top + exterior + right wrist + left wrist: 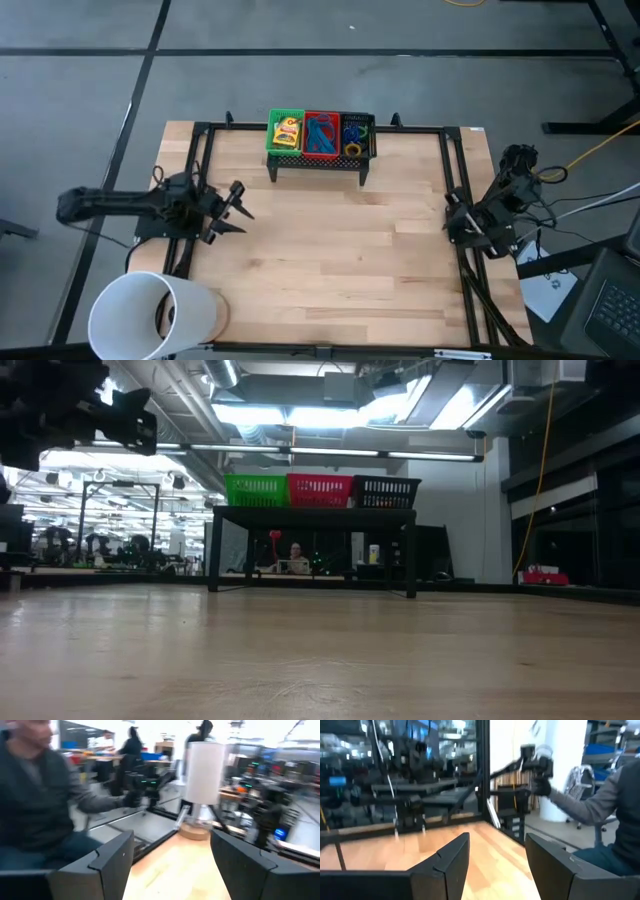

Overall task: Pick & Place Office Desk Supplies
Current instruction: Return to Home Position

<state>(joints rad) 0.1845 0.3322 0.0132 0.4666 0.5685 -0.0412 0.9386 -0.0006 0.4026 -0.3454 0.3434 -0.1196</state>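
High view: supplies (pixel 320 135) prob. in trays (pixel 271 138), far from jaws.

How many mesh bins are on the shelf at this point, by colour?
green bin: 1
red bin: 1
black bin: 1
Total: 3, side by side on the black shelf.
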